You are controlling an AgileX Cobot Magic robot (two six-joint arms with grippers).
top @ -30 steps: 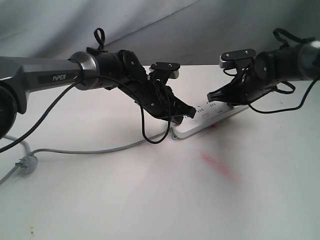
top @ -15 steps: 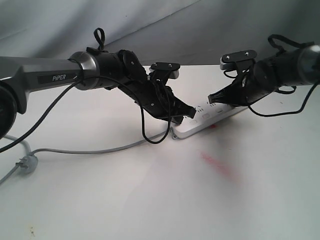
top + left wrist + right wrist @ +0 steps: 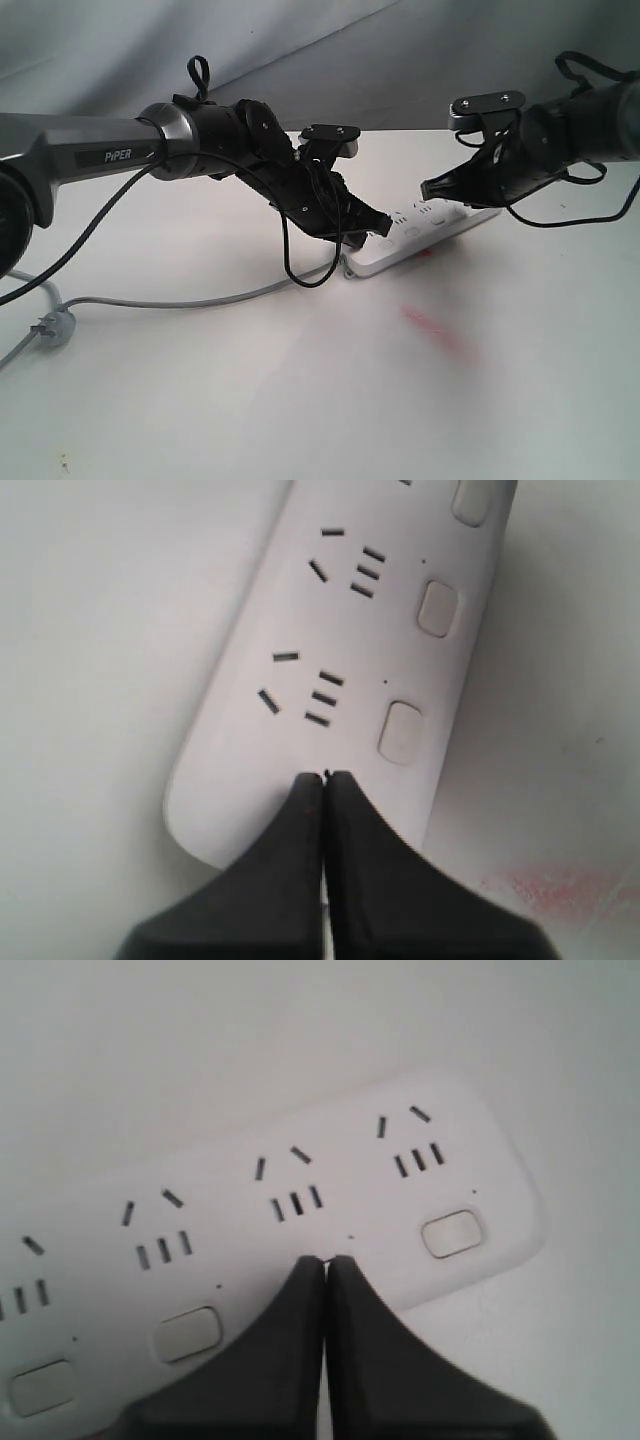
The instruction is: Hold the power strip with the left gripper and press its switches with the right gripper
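Both pincers are clenched empty at the white power strip (image 3: 425,232) lying near the worktop's (image 3: 300,390) far edge, the left pincer (image 3: 382,229) at its rounded end, the right pincer (image 3: 427,190) over its switches (image 3: 451,1233).

power strip (image 3: 410,246) on table (image 3: 300,400), plug (image 3: 55,327) far left

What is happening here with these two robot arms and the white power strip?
The left gripper, fingers shut, rests its tip on one end of the power strip, which lies flat on the white table, seemingly pinning rather than grasping it. The right gripper, also shut, points its tip at the row of switches, near the other end. Whether it is pressing one cannot be told.
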